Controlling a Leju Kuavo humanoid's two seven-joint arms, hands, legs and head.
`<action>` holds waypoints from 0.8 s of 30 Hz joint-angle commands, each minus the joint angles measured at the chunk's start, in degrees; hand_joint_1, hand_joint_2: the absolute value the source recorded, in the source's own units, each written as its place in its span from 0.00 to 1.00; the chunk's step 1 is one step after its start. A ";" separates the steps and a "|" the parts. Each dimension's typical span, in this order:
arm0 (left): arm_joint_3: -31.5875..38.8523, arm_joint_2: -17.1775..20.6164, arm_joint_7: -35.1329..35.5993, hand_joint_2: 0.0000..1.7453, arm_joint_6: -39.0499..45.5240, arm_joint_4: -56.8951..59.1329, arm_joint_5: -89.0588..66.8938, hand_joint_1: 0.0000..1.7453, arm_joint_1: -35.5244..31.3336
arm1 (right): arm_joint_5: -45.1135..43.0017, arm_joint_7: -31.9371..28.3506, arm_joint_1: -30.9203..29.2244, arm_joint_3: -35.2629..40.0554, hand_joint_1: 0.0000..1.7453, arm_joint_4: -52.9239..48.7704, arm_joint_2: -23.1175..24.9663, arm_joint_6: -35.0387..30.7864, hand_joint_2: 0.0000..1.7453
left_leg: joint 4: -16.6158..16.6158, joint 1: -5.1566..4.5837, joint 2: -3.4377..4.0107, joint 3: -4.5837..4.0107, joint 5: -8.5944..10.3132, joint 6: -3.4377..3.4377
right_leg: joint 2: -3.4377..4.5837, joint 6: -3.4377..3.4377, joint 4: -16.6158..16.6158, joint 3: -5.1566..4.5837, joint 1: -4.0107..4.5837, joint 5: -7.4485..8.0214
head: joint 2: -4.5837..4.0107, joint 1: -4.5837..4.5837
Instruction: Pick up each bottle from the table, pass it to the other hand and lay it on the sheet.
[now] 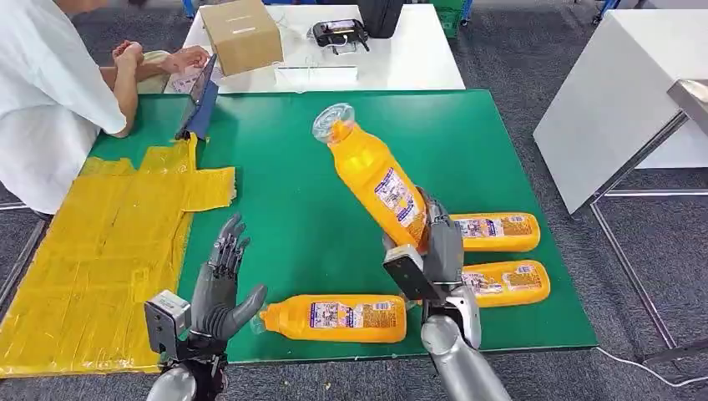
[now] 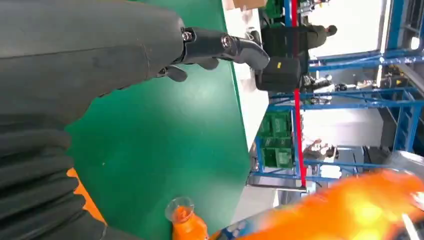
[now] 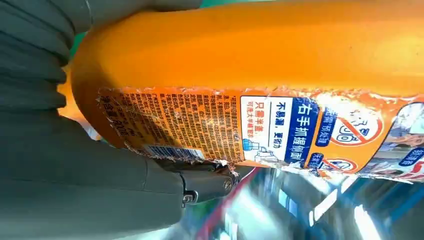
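While the right robot hand [image 1: 434, 242] clamped the lower body of an orange bottle [image 1: 377, 177], that held bottle stood tilted above the green counter [image 1: 284, 167], its clear cap leaning away from the robot and toward the left robot hand's side. In the right wrist view the label of the held bottle [image 3: 260, 125] lay pressed against the hand's grey cover, with a finger wrapped under it. The left robot hand [image 1: 224, 284] hovered with fingers apart and upright, holding nothing, near the counter's front edge. Just beside its thumb, between the two hands, a second bottle [image 1: 338, 318] lay on its side on the counter, cap pointing at the left hand. Two more bottles [image 1: 497, 231] [image 1: 508, 282] lay side by side just beyond the right hand's outer side. A yellow sheet [image 1: 108, 242] spread over the counter on the left hand's outer side, and a person [image 1: 50, 92] leaned on the counter past it.
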 commanded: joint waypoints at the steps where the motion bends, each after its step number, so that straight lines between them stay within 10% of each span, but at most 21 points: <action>1: -0.91 1.99 0.28 1.00 0.39 1.89 -0.99 0.00 -2.89 | -10.94 -4.53 4.62 12.89 1.00 -10.89 -0.04 9.10 1.00 | -0.02 0.06 -0.04 0.13 -0.06 -0.10 | 0.17 -0.11 0.01 0.11 0.03 -0.07 | 0.00 -0.04; 24: -4.09 3.47 -0.58 1.00 -0.63 -1.60 -0.33 0.00 -5.48 | -7.29 -2.72 -2.21 26.81 1.00 4.10 -1.05 16.65 1.00 | -0.04 0.13 0.04 0.18 -0.03 -0.07 | 0.16 -0.12 -0.06 0.18 0.12 -0.07 | 0.00 -0.04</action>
